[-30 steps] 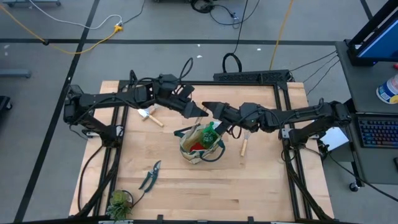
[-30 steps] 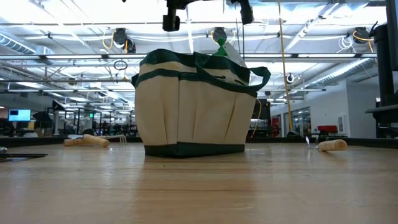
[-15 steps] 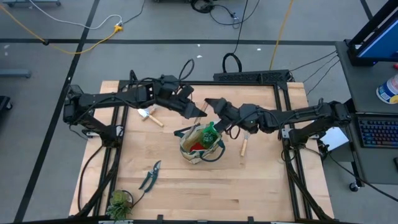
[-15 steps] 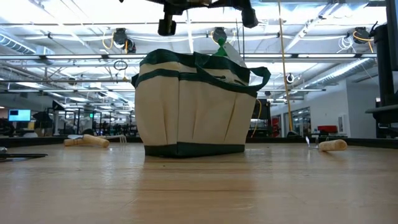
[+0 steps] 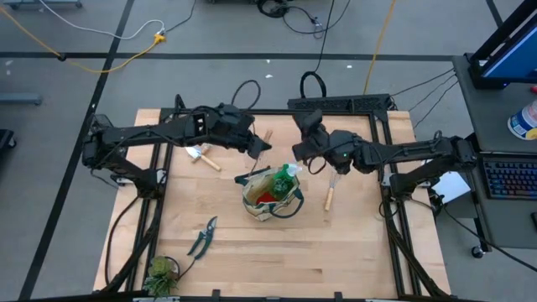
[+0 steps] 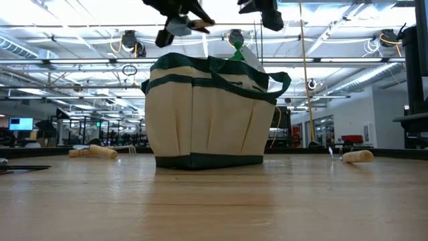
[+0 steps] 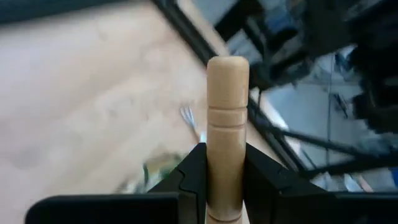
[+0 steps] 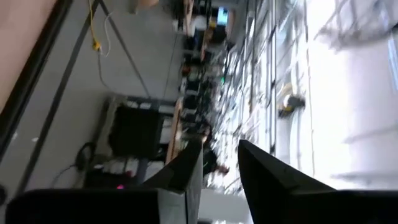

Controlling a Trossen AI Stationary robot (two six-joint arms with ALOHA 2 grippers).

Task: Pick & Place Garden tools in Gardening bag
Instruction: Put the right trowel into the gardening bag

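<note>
Two arms hang above the table behind the gardening bag [image 5: 270,194], which stands mid-table with the green spray bottle [image 5: 284,178] and something red inside. The left gripper [image 7: 224,180] pinches a wooden-handled tool [image 7: 227,124]. The right gripper [image 8: 219,165] holds nothing, fingers slightly apart. Pruning shears [image 5: 201,237] lie near the table's front left, another wooden-handled tool [image 5: 329,195] right of the bag.
</note>
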